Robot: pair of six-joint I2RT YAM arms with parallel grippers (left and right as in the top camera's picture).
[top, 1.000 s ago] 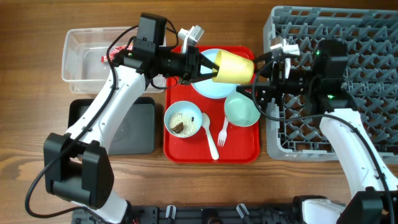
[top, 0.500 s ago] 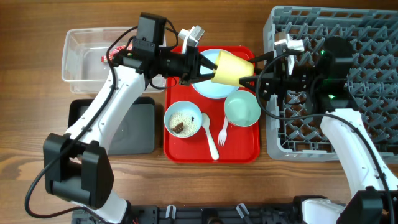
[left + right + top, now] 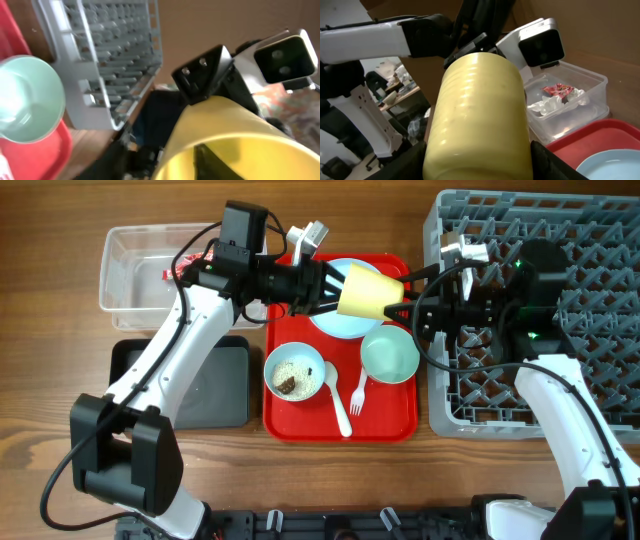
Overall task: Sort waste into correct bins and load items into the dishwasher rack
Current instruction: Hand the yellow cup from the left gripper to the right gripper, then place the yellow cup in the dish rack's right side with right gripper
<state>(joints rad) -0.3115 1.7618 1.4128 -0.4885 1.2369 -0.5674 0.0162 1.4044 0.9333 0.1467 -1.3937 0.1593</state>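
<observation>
Being clamped across its base by the right gripper (image 3: 475, 160): the yellow cup (image 3: 477, 115).
Its rim is being straddled by the left gripper (image 3: 335, 287), grip unclear; the red tray (image 3: 385, 415) is lying below, the dishwasher rack (image 3: 560, 230) just behind the right gripper.

White arm links (image 3: 165, 350), black joints (image 3: 243, 232), looped black cables (image 3: 428, 350) — green light (image 3: 530, 335)

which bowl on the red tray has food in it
The light blue bowl with the white inside: it holds rice-like grains and a brown scrap. The mint green bowl is empty.
</observation>
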